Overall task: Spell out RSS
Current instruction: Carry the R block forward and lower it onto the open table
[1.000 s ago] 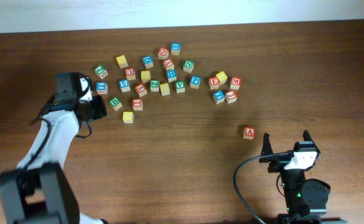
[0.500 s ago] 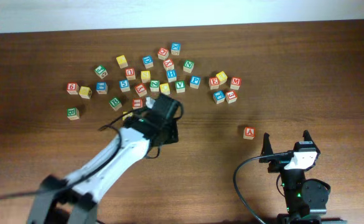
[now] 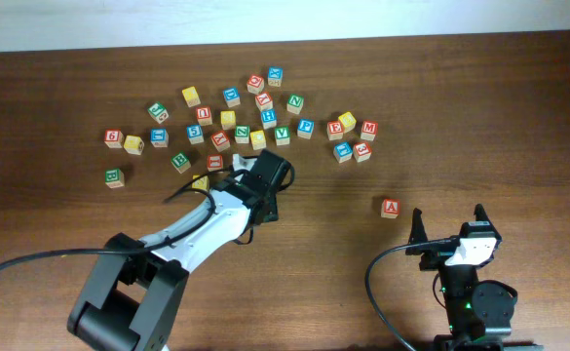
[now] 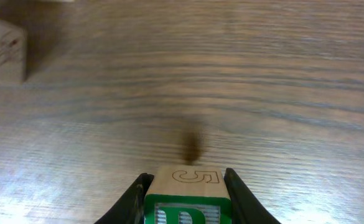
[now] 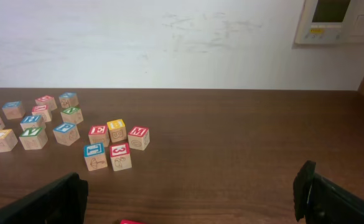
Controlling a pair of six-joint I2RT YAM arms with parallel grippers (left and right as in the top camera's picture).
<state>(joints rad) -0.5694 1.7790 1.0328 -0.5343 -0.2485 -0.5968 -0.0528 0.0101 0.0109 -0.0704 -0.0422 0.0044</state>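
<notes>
My left gripper (image 3: 265, 185) (image 4: 186, 182) is shut on a wooden cube (image 4: 188, 202) with a green face showing a white letter, seemingly R, and an outlined 5 on its top face. It holds the cube just above bare table, below the cube cluster. In the overhead view the cube is hidden under the gripper. Several yellow-faced cubes lie in the cluster, among them one (image 3: 200, 181) close to the left of the gripper and another (image 3: 258, 139) above it; I cannot read their letters. My right gripper (image 3: 450, 229) (image 5: 194, 199) is open and empty at the front right.
Many red, blue, green and yellow letter cubes are scattered across the far half of the table (image 3: 440, 107). A lone red A cube (image 3: 391, 208) lies just left of the right gripper. A plain wooden cube side (image 4: 1, 50) shows at the far left of the left wrist view.
My left arm has swung from the cluster's left side to the table's middle with the green cube in its jaws. The right arm has not moved.
</notes>
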